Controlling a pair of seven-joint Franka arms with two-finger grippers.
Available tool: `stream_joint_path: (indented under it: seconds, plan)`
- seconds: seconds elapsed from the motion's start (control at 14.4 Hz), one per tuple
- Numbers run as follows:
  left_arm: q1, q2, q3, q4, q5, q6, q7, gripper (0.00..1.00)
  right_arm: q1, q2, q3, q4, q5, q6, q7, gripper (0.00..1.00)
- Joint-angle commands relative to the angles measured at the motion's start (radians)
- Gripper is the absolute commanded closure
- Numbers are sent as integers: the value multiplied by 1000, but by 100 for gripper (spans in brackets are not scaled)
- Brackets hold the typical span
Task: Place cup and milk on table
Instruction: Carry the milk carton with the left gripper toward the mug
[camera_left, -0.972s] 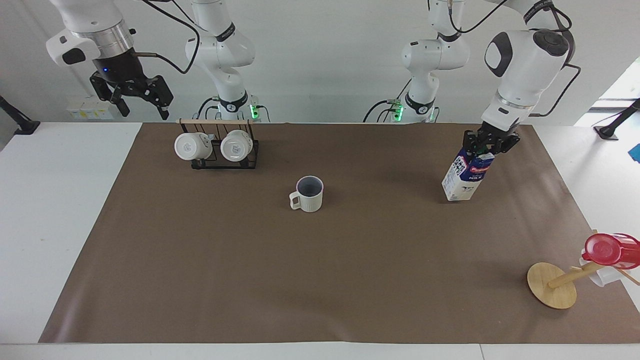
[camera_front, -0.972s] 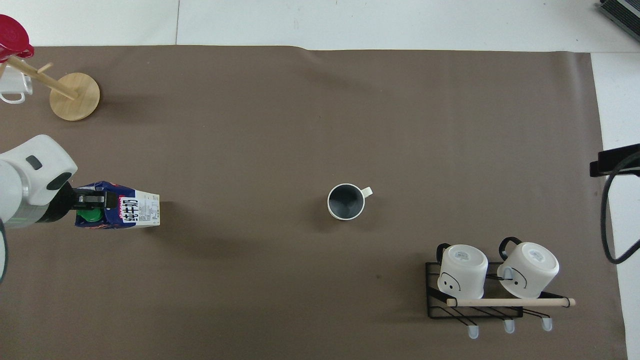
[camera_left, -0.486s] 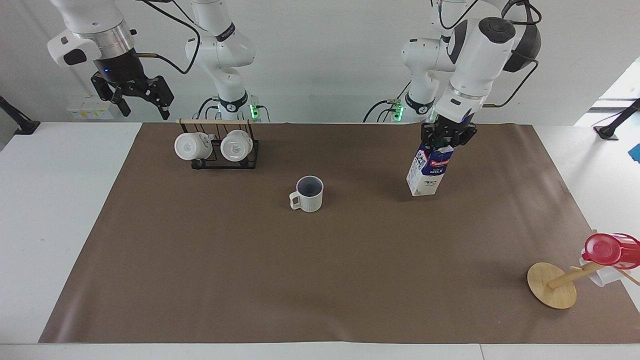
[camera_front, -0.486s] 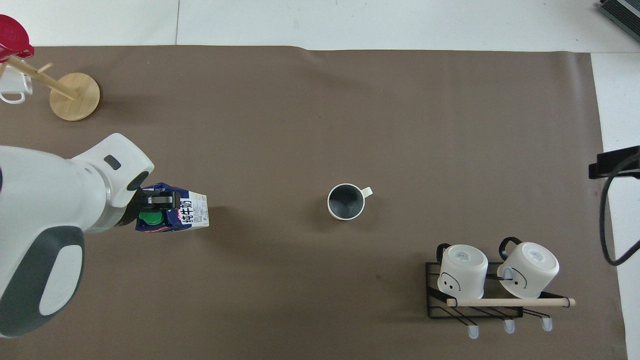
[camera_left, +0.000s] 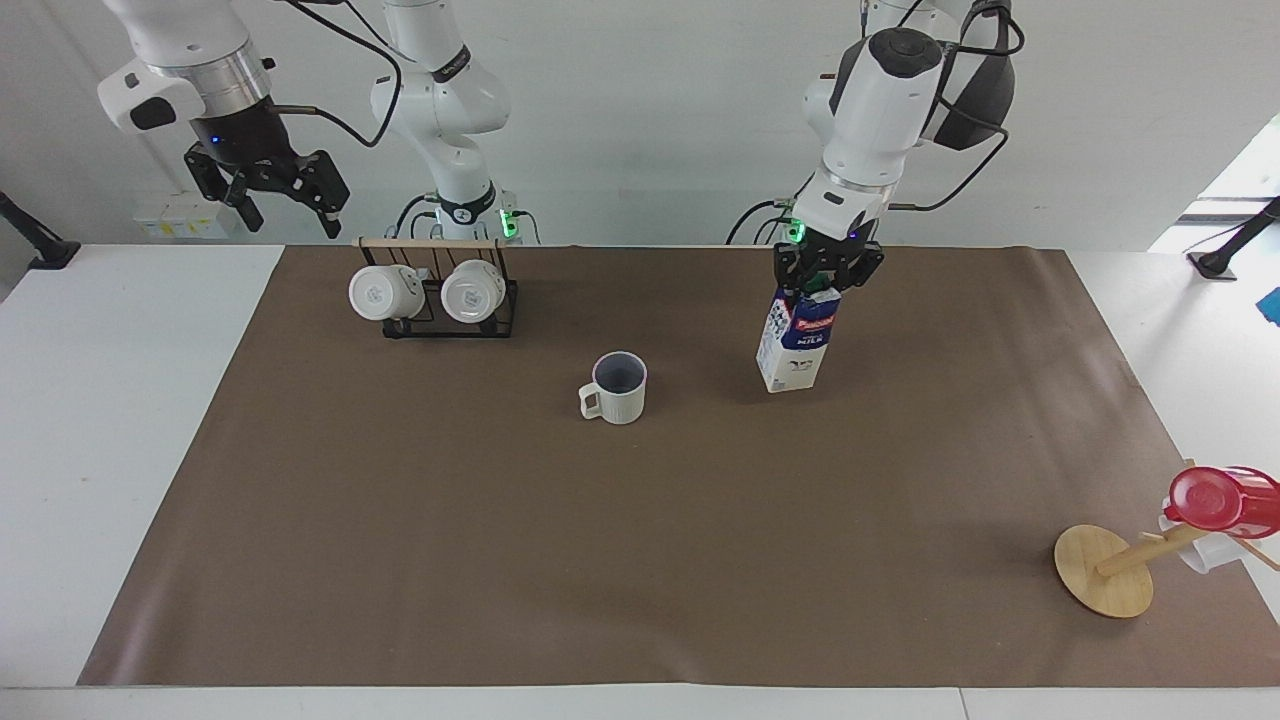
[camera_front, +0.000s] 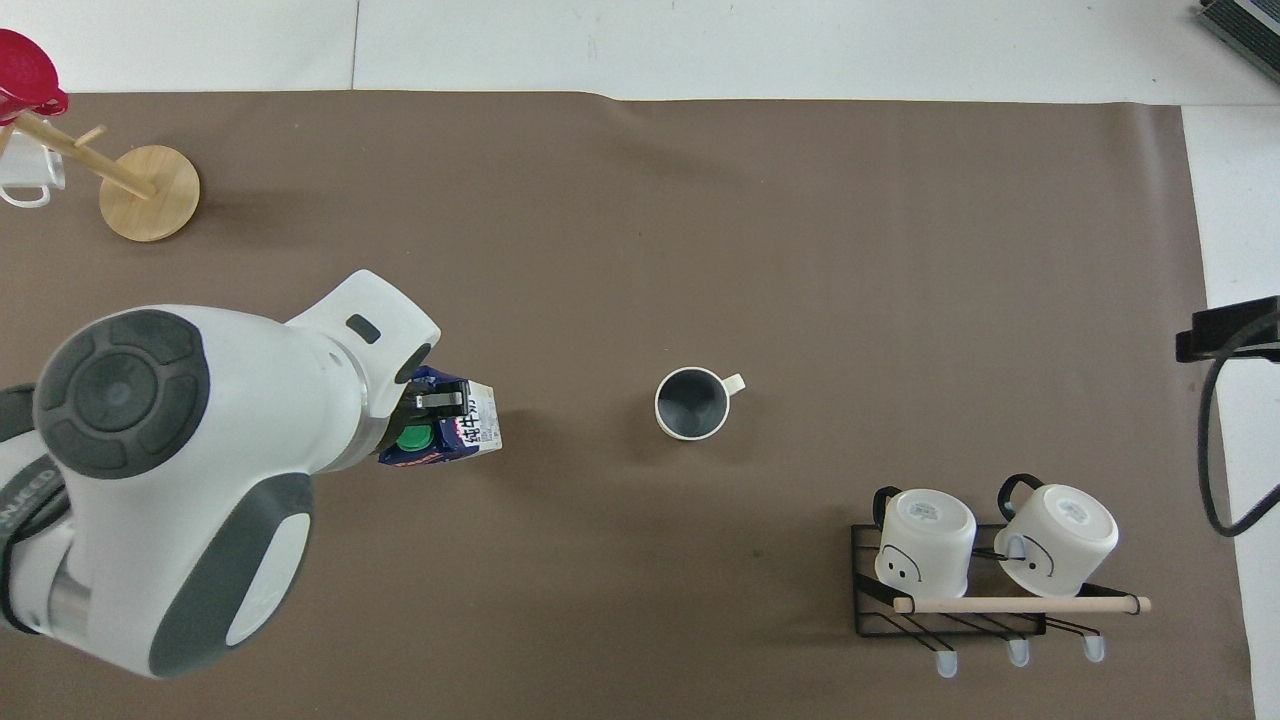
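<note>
In the overhead view the left arm's bulky white housing (camera_front: 170, 470) covers the brown sheet (camera_front: 640, 250) at about eight o'clock and hides part of the milk carton (camera_front: 470, 430) (its green cap and one printed side show). The red cup (camera_front: 25, 75) is cut off at ten o'clock. Whether the carton's base touches the sheet cannot be told.

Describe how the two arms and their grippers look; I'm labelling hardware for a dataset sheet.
Both arms have glossy white rounded shells with dark grey round joint caps and black cables looping along them; green lights glow at their bases. The left gripper is small, black and two-fingered, under a white wrist. The right gripper is black with splayed links, below a silver metal ring and a white side box; a small blue light shows on it.
</note>
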Motion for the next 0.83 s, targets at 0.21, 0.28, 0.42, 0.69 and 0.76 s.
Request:
stream_joint_path:
  seconds: [0.21,0.28,0.42,0.69,0.76]
  plan:
    - [-80,79,16,29,-9,87,-120,45,-1,-27,3,-27,15,2,16,0]
    - [-82,92,14,29,-9,95,-125,45,-6,-26,3,-25,15,-6,16,0]
    - [-126,120,10,41,-9,112,-165,46,-9,-25,3,-24,14,-4,16,0]
    - [-151,177,10,95,-9,118,-185,44,-4,-25,3,-24,14,-4,15,0]
    - [-151,180,10,95,-8,118,-177,44,-4,-25,3,-24,14,-4,15,0]
